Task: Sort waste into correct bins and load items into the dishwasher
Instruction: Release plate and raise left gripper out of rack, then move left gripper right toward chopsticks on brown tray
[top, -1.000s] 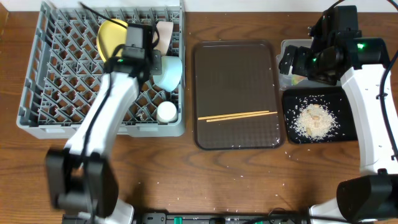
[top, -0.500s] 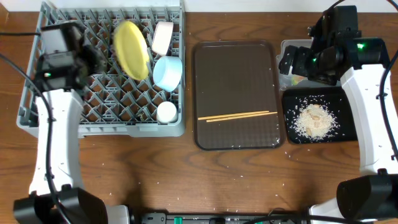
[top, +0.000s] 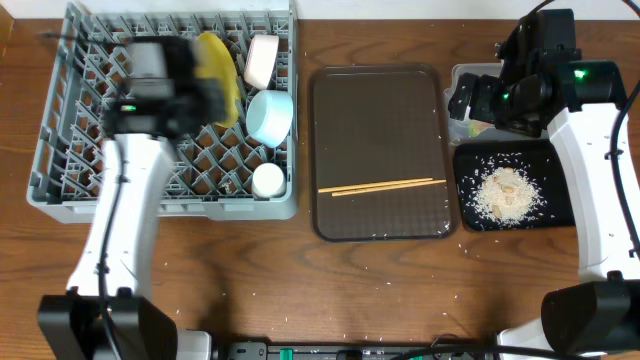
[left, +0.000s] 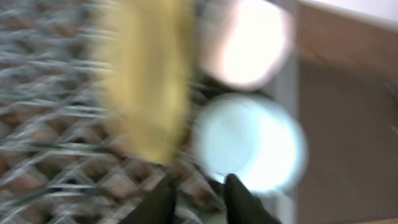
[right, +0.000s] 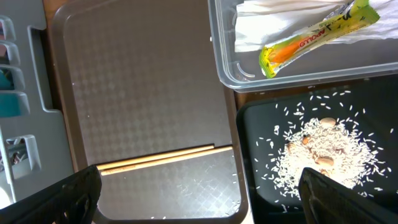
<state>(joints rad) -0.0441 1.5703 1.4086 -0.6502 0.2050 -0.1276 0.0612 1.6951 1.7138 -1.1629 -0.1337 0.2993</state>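
The grey dish rack (top: 60, 150) holds the yellow plate (top: 220, 62) on edge, the white bowl (top: 261, 60), the light-blue bowl (top: 271, 116) and the small white cup (top: 267, 180). My left gripper (top: 200, 92) is blurred over the rack, just left of the plate. In the left wrist view its fingers (left: 200, 200) are apart and empty, below the plate (left: 146, 81) and the blue bowl (left: 249, 143). The chopsticks (top: 382, 187) lie on the brown tray (top: 378, 110). My right gripper (top: 472, 98) hangs open over the clear tub (right: 224, 59), which holds the wrapper (right: 317, 34) and the napkin (right: 273, 22).
The black tray (top: 560, 160) in front of the tub holds the rice crumbs (top: 508, 192). A few grains lie scattered on the brown tray's front right corner (right: 205, 186) and on the wooden table (top: 300, 290).
My left arm swung from the plate to the rack's far left, then back right beside the plate. The plate stays on edge in the rack. The right arm has not moved.
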